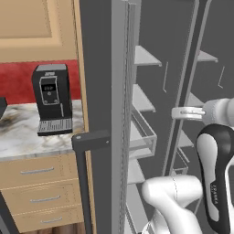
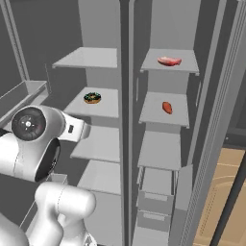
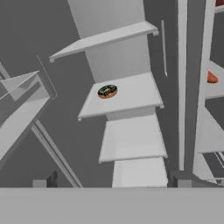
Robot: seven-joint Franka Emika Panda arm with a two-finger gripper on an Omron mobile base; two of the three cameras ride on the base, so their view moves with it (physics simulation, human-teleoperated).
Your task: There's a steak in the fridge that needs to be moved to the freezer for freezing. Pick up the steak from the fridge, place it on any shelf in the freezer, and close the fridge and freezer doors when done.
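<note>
Hand (image 3: 112, 183) open, fingers apart and holding nothing; the two small grey fingertips (image 3: 43, 181) poke up at the bottom of the hand view, far apart, on top of the wide pale grey band of the hand body. In the right base view the hand itself is seen side-on, sticking out just right of the wrist at left-centre. The hand view looks into the freezer (image 3: 127, 100), the narrow compartment with short pale shelves stacked centre-frame; a dark-iced donut (image 3: 107, 91) lies on the second shelf from top, at upper centre and well clear of the fingertips. The steak (image 2: 169, 61) is a pinkish-red slab on the top shelf of the fridge (image 2: 168, 120), upper right of the right base view, across the centre divider from the wrist, above and to the right of it, well apart. In the hand view the steak is barely a red sliver at the top right corner, cut by the frame edge. A smaller orange-red item (image 2: 167, 107) sits on the next fridge shelf down; can't tell what it is. Both doors stand open: the freezer door (image 1: 98, 114) fills the middle of the left base view edge-on and hides part of the interior. Left of it, a black coffee machine (image 1: 51, 98) stands on a marble bench (image 1: 23, 135).
</note>
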